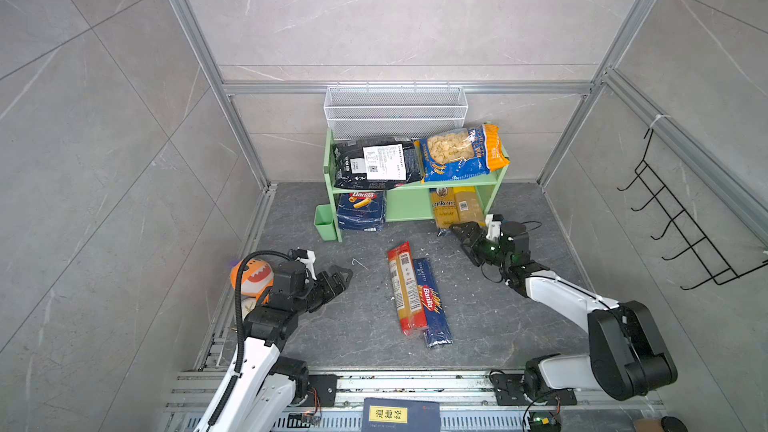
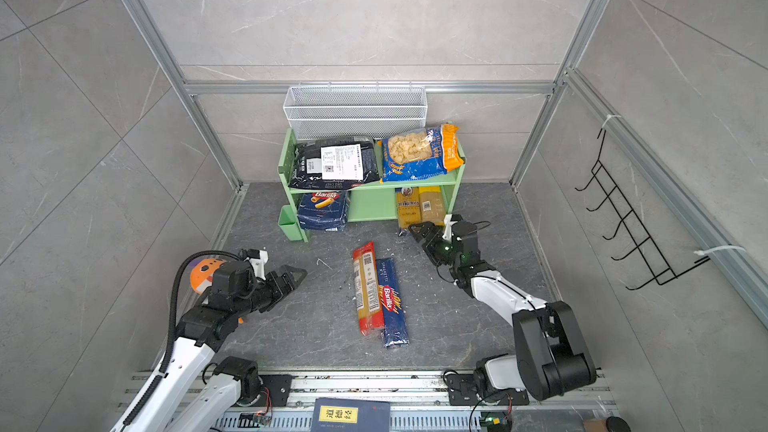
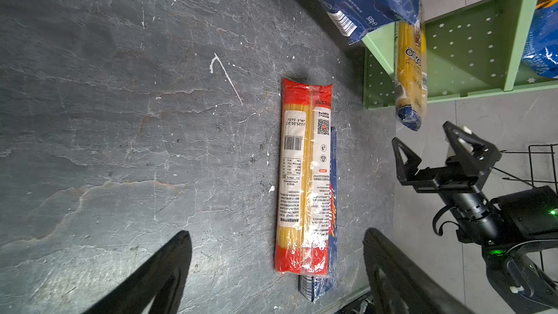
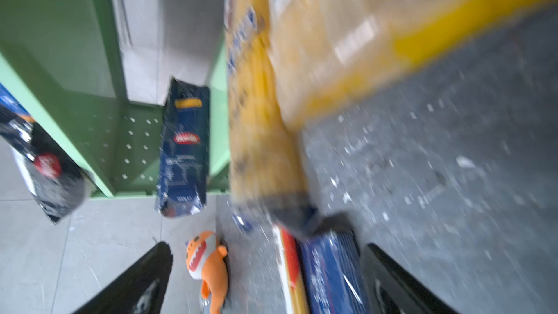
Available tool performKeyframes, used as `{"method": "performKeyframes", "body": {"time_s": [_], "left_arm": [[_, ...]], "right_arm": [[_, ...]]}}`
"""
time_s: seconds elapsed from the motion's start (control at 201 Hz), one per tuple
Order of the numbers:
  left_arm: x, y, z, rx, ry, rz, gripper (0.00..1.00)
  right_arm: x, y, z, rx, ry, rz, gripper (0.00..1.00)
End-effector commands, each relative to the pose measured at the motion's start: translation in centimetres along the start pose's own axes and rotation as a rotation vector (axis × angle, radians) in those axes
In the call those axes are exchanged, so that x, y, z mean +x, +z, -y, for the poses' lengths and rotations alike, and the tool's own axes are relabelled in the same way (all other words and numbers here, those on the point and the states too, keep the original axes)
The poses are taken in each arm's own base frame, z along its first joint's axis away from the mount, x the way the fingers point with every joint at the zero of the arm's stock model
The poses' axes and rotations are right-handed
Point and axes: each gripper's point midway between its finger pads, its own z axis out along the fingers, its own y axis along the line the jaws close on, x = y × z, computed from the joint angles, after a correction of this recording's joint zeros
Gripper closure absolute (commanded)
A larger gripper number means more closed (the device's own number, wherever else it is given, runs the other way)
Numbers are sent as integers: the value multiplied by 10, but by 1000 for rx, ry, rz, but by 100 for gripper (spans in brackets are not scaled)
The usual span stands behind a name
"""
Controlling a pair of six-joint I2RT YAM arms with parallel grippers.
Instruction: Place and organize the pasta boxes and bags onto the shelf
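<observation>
We found the light green two-tier shelf (image 1: 415, 187) standing against the far wall, partly stocked. On its upper tier lay the large black bag with a white label (image 1: 376, 164) at the left and the blue-and-orange bag of shell pasta (image 1: 457, 153) at the right, the two touching. On the lower tier, the wide dark blue cardboard Barilla box (image 1: 360, 211) sat at the left, and two slim yellow spaghetti packs (image 1: 442, 209) at the right, their near ends jutting past the shelf front.

Two items were not yet shelved. A slim red-and-yellow spaghetti pack (image 1: 406, 288) and the long narrow dark blue Barilla box (image 1: 434, 309) lay side by side, touching, on the dark grey mat (image 1: 332, 326) near the middle.

The right gripper (image 3: 424, 138) hovered just beside the yellow packs' near ends, jaws spread wide, empty. The left gripper (image 1: 343, 278) hung well left of the floor items, jaws likewise wide apart, holding nothing.

A small green cup (image 1: 325, 222) hung at the shelf's left side. A white wire mesh basket (image 1: 395, 112) sat behind the shelf, and an orange plush shark (image 1: 251, 278) lay behind the left arm.
</observation>
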Motion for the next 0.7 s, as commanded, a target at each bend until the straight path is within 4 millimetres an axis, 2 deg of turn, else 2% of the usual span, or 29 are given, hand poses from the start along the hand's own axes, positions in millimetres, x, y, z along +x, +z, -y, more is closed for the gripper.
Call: {"method": "performKeyframes", "body": {"time_s": [0.0,0.07,0.134,0.154,0.264,0.329,0.398,0.443,0.493,0.528,0.692], "left_arm": [[7,-4,0,10,5,-15,9],[8,-6,0,12,6,-13,9],[9,-7,0,16,2,-10,9],[9,-8,0,19,1,-8,9],[12,-11,-1,27,-6,-1,9],[14,-13,-3,25,-8,0,9],[16,-16,-5,19,-6,2,9],[18,-17,-7,12,-6,4,9],[19,-19,-10,5,-5,9,9],[20,-20,-12,0,-3,12,9],[24,-23,-18,-15,-6,20,9]], "right_arm": [[21,-14,9,42,-42,-32,1],[30,-22,13,56,-48,-37,2],[37,-27,13,51,-54,-43,7],[39,-29,12,49,-54,-46,11],[44,-34,11,51,-66,-50,47],[44,-35,9,49,-70,-54,57],[50,-33,4,45,-68,-85,55],[59,-31,2,58,-84,-115,47],[75,-31,1,84,-119,-150,35],[85,-31,1,108,-146,-168,30],[137,-41,6,185,-266,-254,20]]}}
